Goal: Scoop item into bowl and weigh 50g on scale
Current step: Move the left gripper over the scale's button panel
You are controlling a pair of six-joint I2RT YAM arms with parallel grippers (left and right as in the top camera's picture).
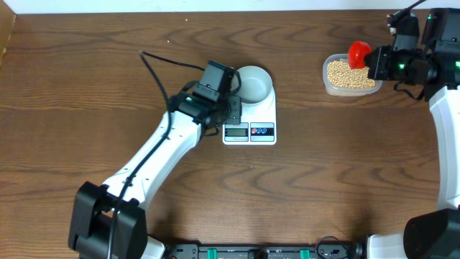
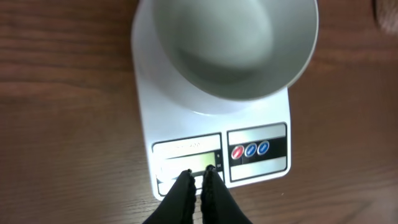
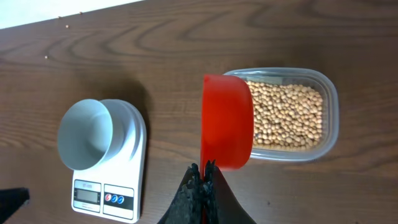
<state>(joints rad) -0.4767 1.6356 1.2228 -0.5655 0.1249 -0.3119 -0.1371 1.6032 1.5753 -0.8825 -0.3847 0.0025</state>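
Note:
The pale bowl (image 1: 255,84) stands empty on the white scale (image 1: 262,115); both also show in the left wrist view, bowl (image 2: 233,46) and scale (image 2: 186,124), and in the right wrist view, bowl (image 3: 84,134) and scale (image 3: 134,155). My left gripper (image 2: 198,174) is shut and empty, its tips over the scale's display (image 2: 186,163). My right gripper (image 3: 203,169) is shut on a red scoop (image 3: 227,121), held at the left end of the clear tub (image 3: 329,118) of tan beans (image 3: 286,115). In the overhead view the scoop (image 1: 358,52) is above the tub (image 1: 327,83).
Three round buttons (image 2: 250,150) sit right of the display. A black cable (image 1: 162,72) trails from the left arm over the wood table. The table's far edge meets a white wall (image 1: 215,6). A few stray beans lie near it (image 3: 65,26).

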